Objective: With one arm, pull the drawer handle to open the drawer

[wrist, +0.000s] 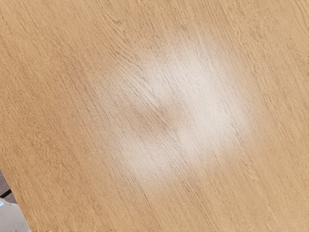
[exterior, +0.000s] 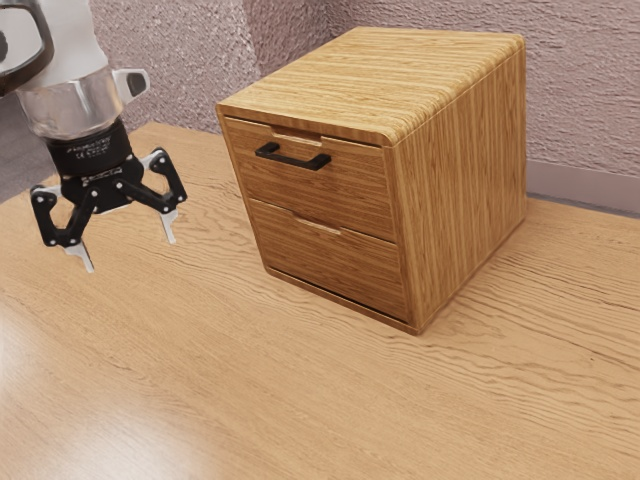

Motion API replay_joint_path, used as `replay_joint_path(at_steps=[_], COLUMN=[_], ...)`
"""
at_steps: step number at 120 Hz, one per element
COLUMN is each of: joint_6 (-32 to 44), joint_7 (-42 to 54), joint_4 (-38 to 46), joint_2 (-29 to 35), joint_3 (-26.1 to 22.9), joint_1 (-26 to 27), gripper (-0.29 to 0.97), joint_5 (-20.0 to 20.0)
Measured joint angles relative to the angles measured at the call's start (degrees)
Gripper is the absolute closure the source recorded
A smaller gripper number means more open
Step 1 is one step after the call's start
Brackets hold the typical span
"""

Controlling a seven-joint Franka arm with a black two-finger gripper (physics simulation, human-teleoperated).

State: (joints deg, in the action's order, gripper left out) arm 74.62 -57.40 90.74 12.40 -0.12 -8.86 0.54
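A: Claw state?
B: Gripper (exterior: 128, 248) is spread wide, fingers (exterior: 168, 226) pointing down. It hangs above the table (exterior: 300, 400) at the exterior view's left, touching nothing.
A: Target?
B: Black bar handle (exterior: 292, 157) on the upper drawer (exterior: 320, 190) of a two-drawer wooden cabinet (exterior: 450, 150). It sits near the drawer's top edge, toward the exterior view's left end of the front.
A: Drawer status?
B: Shut. Front is flush with the cabinet face. Lower drawer (exterior: 330, 255) beneath it is flush too.
A: Claw vs handle?
B: Well apart. Gripper is off to the exterior view's left of the cabinet, and the handle is up and to the right of it. Bare tabletop between them.
A: Cabinet placement?
B: Upright on the table, drawer fronts angled toward the exterior view's left and the camera. Rough textured wall (exterior: 580, 70) behind it, grey baseboard (exterior: 585, 185) along the wall's foot.
A: Wrist cam?
B: Wood grain of the table (wrist: 58, 145) straight under the hand, with a pale glare patch (wrist: 183, 111) around mid-frame.
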Motion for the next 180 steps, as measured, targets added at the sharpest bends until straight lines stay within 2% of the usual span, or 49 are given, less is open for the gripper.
replay_joint_path(at_steps=[21,31,39,51,65,97,112,153,180], joint_6=[6.27,7.99,8.92,10.83,15.47,28.36,32.96,38.83,39.95], joint_7=[-8.58,-11.92,-14.67,-18.15,-21.13,-25.47,-26.82,-28.95,-29.88], joint_4=[5.22,4.0,-0.15,-13.0,-16.71,-15.6,-11.14,-9.7,-8.55], joint_2=[1.86,1.16,-2.72,-13.84,-17.15,-19.71,-18.75,-19.12,-19.07], joint_3=[0.06,0.68,0.9,0.72,0.54,0.45,0.47,0.42,0.38], joint_1=[0.42,0.4,1.62,1.9,2.26,3.1,3.14,3.07,3.12], gripper=[0.0,0.0,0.0,0.0,0.0,0.0,0.0,0.0,0.17], joint_5=[-0.32,-0.45,-1.18,-1.64,-1.89,-3.01,-3.11,-3.05,-2.54])
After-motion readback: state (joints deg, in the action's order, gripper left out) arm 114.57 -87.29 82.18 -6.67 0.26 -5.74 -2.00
